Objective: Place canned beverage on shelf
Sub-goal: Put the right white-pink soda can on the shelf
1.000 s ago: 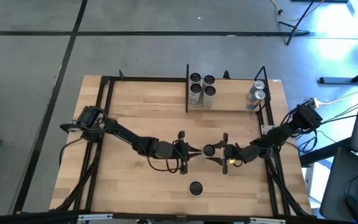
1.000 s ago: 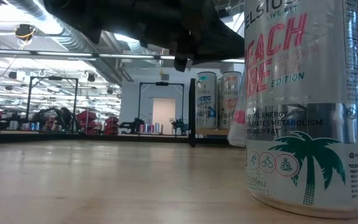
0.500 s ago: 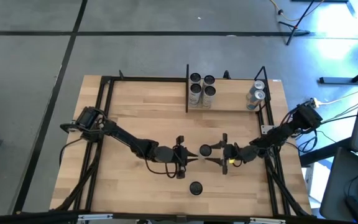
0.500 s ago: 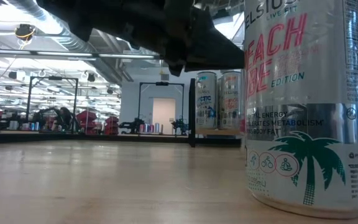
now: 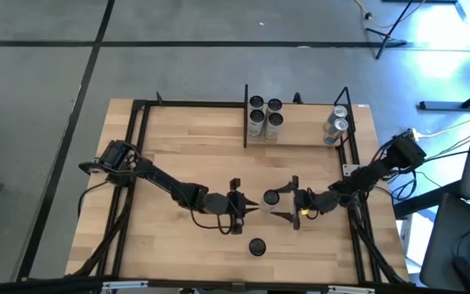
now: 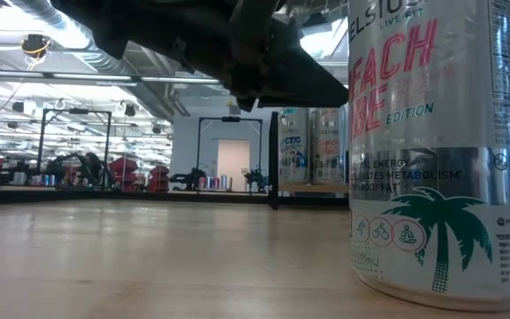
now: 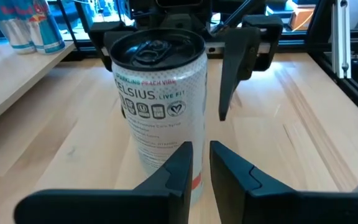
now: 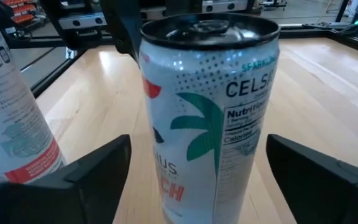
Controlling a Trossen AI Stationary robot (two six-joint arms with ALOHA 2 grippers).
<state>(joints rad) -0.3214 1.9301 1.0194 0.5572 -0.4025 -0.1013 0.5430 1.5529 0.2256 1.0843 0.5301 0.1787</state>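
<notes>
Jaws spread wide on the right gripper (image 5: pixel 285 197), one finger either side of the can (image 5: pixel 271 197) standing upright mid-bench, and in the right wrist view there is clear air between each finger and the can wall, so no grip yet. Facing it, the left gripper (image 5: pixel 246 202) sits just beside the same can with its jaws nearly together, holding nothing. By my read this is the pick-up step: the right arm needs to close squarely on the can's body, lift it straight up, then carry it back to the shelf (image 5: pixel 300 131) along the far edge of the bench (image 5: pixel 178 155), setting down in the open stretch between the cans already there. Count them: four cans in a cluster at the shelf's left end (image 5: pixel 265 115), two at its right end (image 5: pixel 337 121), one between the grippers, and one more (image 5: pixel 257 247) standing alone near the front edge, eight in all.
</notes>
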